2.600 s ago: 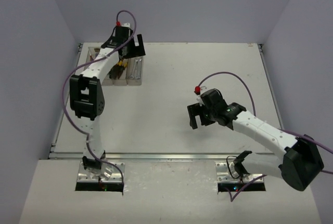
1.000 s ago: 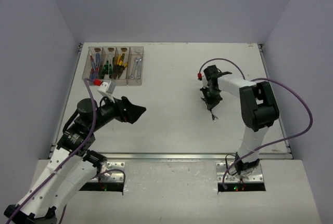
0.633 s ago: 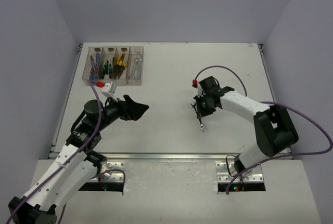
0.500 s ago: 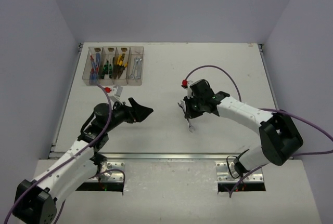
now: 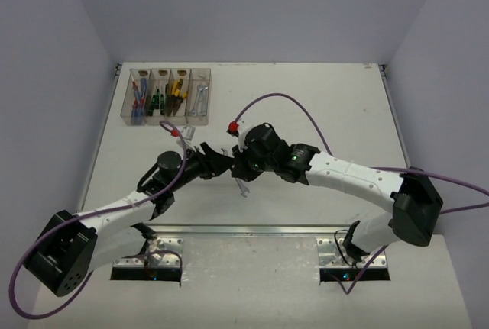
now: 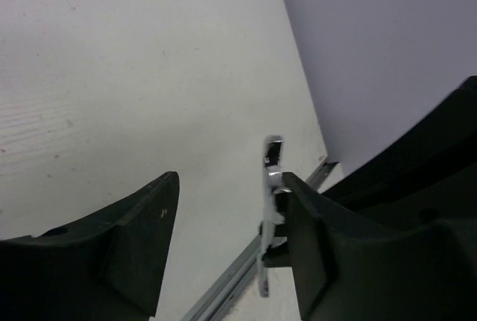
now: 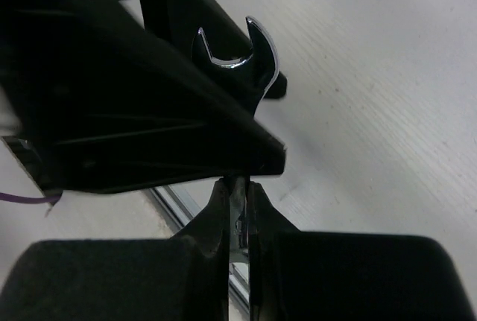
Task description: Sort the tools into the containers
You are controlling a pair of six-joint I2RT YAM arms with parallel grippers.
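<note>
A silver open-end wrench (image 7: 238, 56) hangs above the middle of the table, with my right gripper (image 7: 237, 187) shut on its shank. Its lower end (image 5: 241, 188) sticks out below the fingers in the top view. My left gripper (image 6: 229, 183) is open and straddles the wrench (image 6: 270, 187), which lies against its right finger (image 6: 313, 246) with a wide gap to the left one. The two grippers meet at mid-table (image 5: 229, 165). The containers (image 5: 168, 115) stand at the back left, holding blue screwdrivers (image 5: 137, 98), green-black screwdrivers (image 5: 157, 100), pliers (image 5: 176, 92) and a wrench (image 5: 201, 98).
The metal rail (image 5: 252, 229) along the table's near edge runs just below the grippers. Purple cables (image 5: 275, 100) loop over both arms. Grey walls close off the left, back and right sides.
My right arm has carried the wrench left from the right half to mid-table. My left arm has swung in from the left, and its jaws now sit around the wrench.
</note>
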